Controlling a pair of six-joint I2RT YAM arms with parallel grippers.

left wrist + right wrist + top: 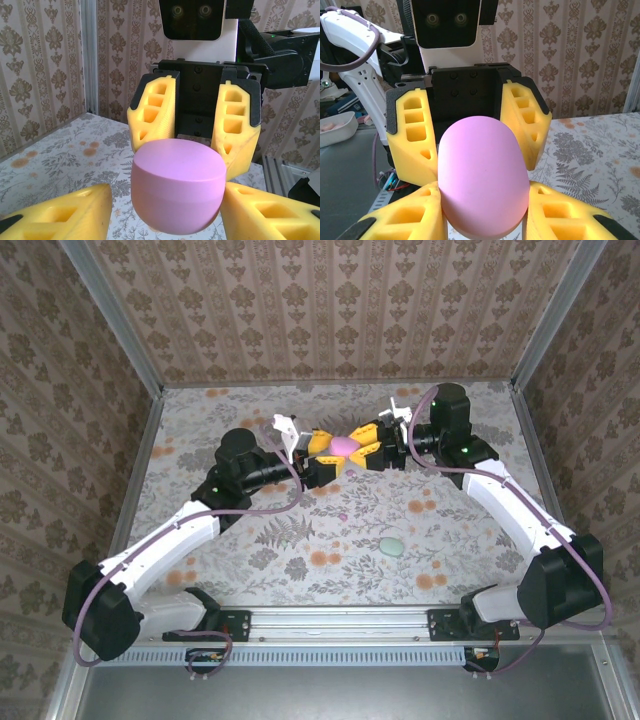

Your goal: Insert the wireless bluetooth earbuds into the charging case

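— Case [345,446], from above: how is it held?
— Clamped by the right gripper [364,444], long axis pointed at the left gripper [328,460]; the pink earbud [343,516] is seen on the table [270,560], toward the bases, well apart
— Left wrist?
— Left jaws are seen half-wide round it, a gap on one side
— Right wrist?
— Both right fingers [425,198] are pressed on it
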